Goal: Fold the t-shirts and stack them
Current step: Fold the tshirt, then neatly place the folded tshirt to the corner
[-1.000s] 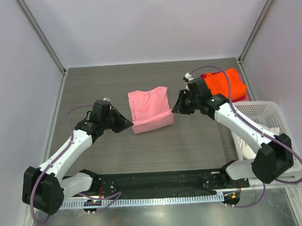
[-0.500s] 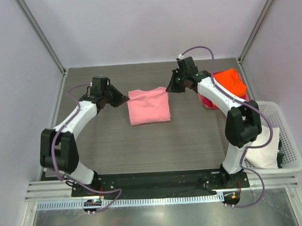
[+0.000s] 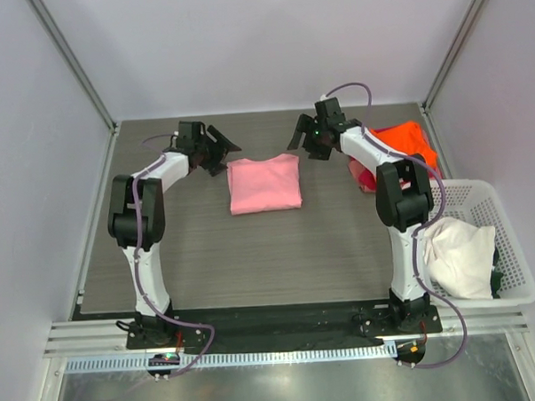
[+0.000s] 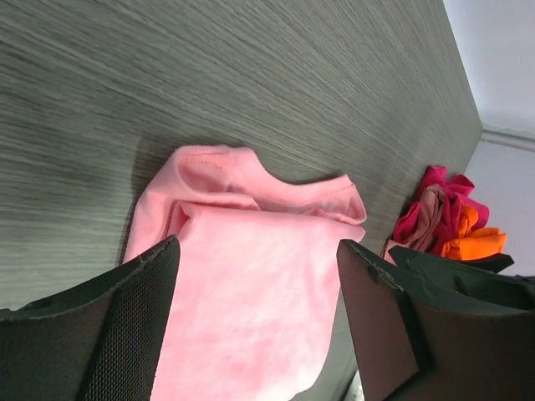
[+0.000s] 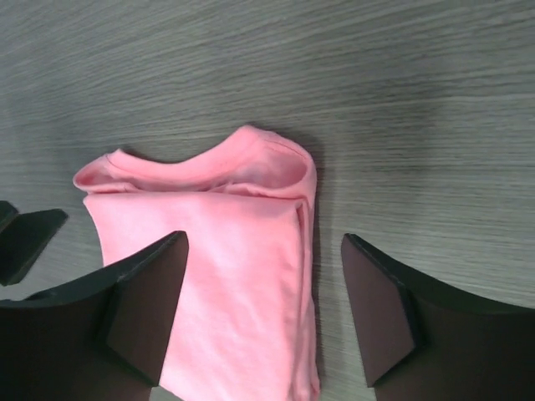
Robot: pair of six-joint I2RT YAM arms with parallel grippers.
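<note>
From above, the light pink t-shirt (image 3: 264,184) lies folded into a neat rectangle on the grey table (image 3: 252,254), toward the far middle. The left gripper (image 3: 223,152) hovers just beside its far left corner and the right gripper (image 3: 299,141) just beside its far right corner, both with fingers spread and holding nothing. To the right, the bright orange t-shirt (image 3: 405,141) sits bunched over the magenta-red t-shirt (image 3: 362,175) near the far right corner of the table, and the cream-white t-shirt (image 3: 456,254) lies crumpled in the white lattice basket (image 3: 480,188). The left wrist camera looks down between two wide-apart black fingers (image 4: 125,334) at the pink shirt's collar end, flat on the wood grain, with the orange and magenta cloth heaped beyond it. The right wrist camera shows the same collar end between its own parted fingers (image 5: 142,309), nothing gripped, the shirt's layers stacked along the right fold.
</note>
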